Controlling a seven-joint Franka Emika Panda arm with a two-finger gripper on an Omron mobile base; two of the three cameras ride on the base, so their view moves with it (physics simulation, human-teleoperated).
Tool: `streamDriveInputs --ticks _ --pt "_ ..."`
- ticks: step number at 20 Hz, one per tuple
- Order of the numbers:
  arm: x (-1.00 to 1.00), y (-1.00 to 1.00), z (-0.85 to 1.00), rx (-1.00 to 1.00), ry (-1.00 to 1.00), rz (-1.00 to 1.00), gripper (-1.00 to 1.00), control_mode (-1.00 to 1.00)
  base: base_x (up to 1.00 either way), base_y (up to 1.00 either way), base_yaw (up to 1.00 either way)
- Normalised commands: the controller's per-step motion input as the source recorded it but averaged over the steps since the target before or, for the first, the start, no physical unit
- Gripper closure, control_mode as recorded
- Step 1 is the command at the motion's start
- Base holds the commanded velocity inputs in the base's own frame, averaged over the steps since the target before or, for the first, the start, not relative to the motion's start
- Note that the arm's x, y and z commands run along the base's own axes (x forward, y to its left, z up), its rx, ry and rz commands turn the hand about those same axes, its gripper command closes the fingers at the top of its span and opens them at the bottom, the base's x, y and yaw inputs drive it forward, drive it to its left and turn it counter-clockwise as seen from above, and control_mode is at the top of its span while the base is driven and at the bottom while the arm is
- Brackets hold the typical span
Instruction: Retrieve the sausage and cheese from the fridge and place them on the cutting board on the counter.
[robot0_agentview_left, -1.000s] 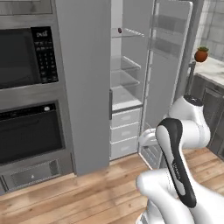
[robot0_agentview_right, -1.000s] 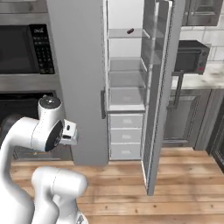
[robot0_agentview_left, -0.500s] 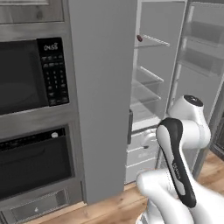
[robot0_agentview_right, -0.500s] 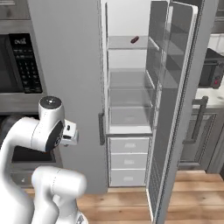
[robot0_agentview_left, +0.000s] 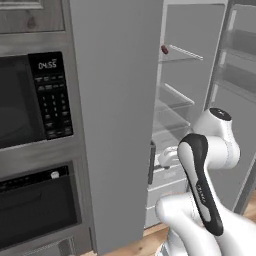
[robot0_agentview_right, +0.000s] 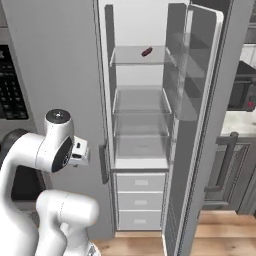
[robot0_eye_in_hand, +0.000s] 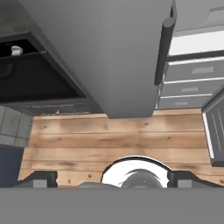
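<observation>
The fridge (robot0_agentview_right: 60, 75) stands close ahead, its left door shut and its right door (robot0_agentview_right: 197, 125) swung open. The sausage (robot0_agentview_right: 146, 51), a small reddish-brown link, lies alone on the top glass shelf, and it also shows as the sausage (robot0_agentview_left: 163, 49) at the shelf's edge in the left base view. The cheese and the cutting board are out of view. My gripper (robot0_eye_in_hand: 113, 180) hangs low in front of the shut door, pointing down at the wooden floor. Its fingertips (robot0_eye_in_hand: 41, 179) stand wide apart, open and holding nothing. A sliver of the counter (robot0_agentview_right: 239, 122) shows behind the open door.
A black built-in oven and microwave (robot0_agentview_left: 30, 100) fill the wall left of the fridge. The shut door's vertical bar handle (robot0_eye_in_hand: 164, 48) is near my hand. White drawers (robot0_agentview_right: 140, 200) sit at the fridge's bottom. A dark appliance (robot0_agentview_right: 244, 90) stands on the counter.
The whole scene has grown larger and shifted, so the base has driven closer to the fridge. The arm keeps the same folded pose and the gripper stays open.
</observation>
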Motion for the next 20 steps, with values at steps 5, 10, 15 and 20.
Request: streamDriveInputs --ticks 5,10,15,20 --pt "0.00 0.00 0.00 0.00 0.00 0.00 -1.00 1.00 0.31 -0.52 0.15" --pt "0.00 0.00 0.00 0.00 0.00 0.00 -1.00 1.00 0.24 -0.46 0.20" --pt "0.00 0.00 0.00 0.00 0.00 0.00 -1.00 1.00 0.41 -0.26 0.19" --pt "0.00 0.00 0.00 0.00 0.00 0.00 -1.00 1.00 0.55 -0.34 0.12"
